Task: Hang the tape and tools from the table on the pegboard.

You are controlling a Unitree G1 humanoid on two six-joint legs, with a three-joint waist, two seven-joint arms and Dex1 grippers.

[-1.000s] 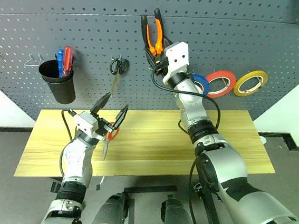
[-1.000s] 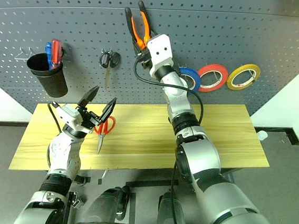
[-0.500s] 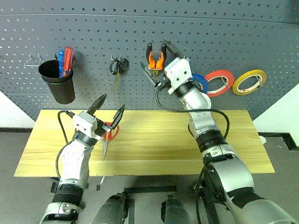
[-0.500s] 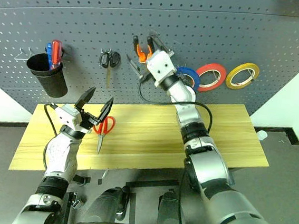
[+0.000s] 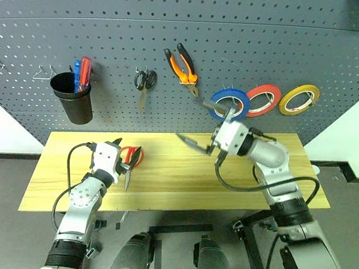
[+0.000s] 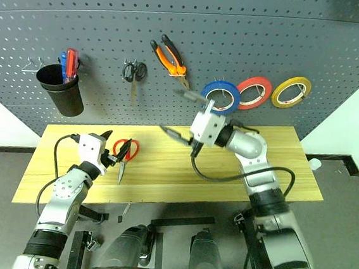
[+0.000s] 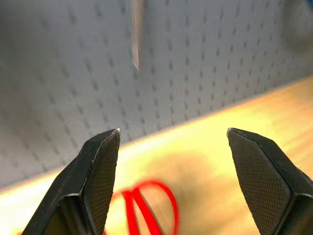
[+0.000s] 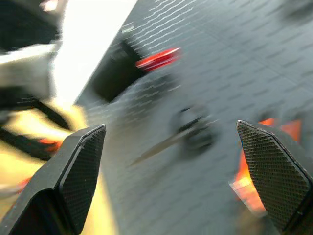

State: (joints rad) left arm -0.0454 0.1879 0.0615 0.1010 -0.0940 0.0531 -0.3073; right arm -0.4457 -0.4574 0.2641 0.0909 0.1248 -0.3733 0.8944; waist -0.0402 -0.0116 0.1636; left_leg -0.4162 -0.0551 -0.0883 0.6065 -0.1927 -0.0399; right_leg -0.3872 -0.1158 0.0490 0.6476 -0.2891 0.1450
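The pegboard [image 5: 253, 27] serves as the landmark, and the table [image 5: 182, 173] stands directly below it. The pliers [image 5: 183, 65] hang near its centre on a hook, handles up, so their weight keeps them seated; the blue tape [image 5: 230, 103] hangs just right of them, beside a red tape ring [image 5: 263, 99] and a yellow tape ring [image 5: 300, 99]. Small black scissors [image 5: 144, 80] hang left of the pliers, and further left a black cup [image 5: 72, 96] holds upright a red-handled tool, possibly the screwdriver, beside a blue-handled one. The right gripper [image 5: 199, 125] hovers below the pliers, jaws spread wide and empty, as suits a tool already hung. The red scissors [image 5: 129, 161] lie on the table, below the black scissors. The left gripper [image 7: 171, 161], open and empty, points toward the pegboard with the red handles lying well below its fingers [image 7: 100, 171], not yet placed to grasp them.
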